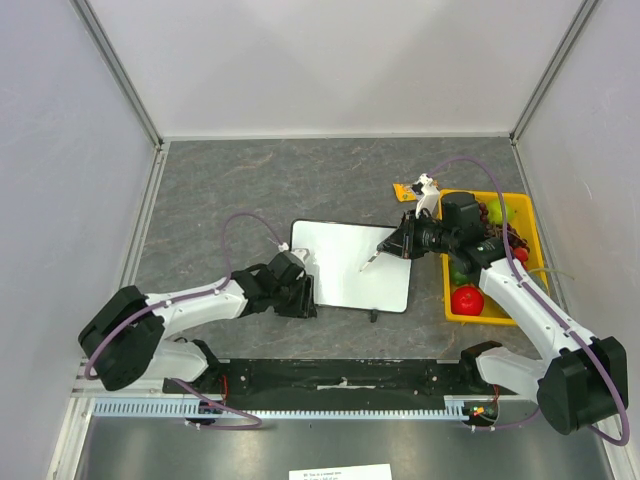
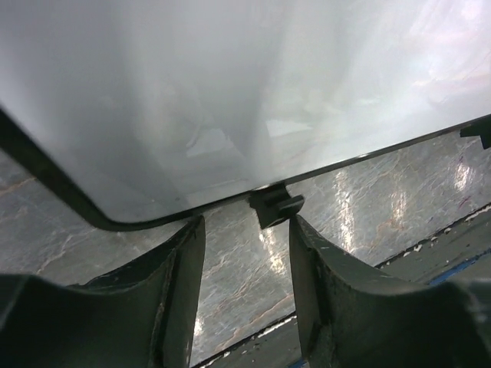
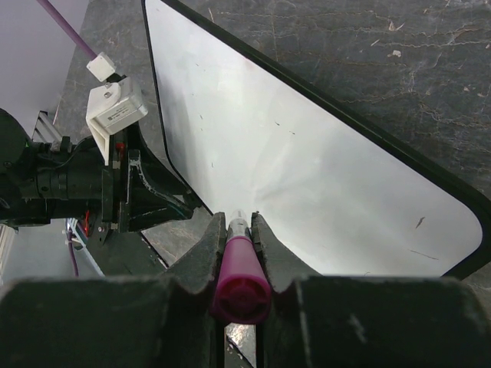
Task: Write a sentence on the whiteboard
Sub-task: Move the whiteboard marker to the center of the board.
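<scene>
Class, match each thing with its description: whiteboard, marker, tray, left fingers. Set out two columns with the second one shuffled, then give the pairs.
1. whiteboard
2. marker
3. tray
4. left fingers

A. pink, gripped by the right fingers
B. yellow, to the right of the whiteboard
C. no writing yet, lying flat on the table
D. apart, on either side of the board's foot

Pairs: 1-C, 2-A, 3-B, 4-D
</scene>
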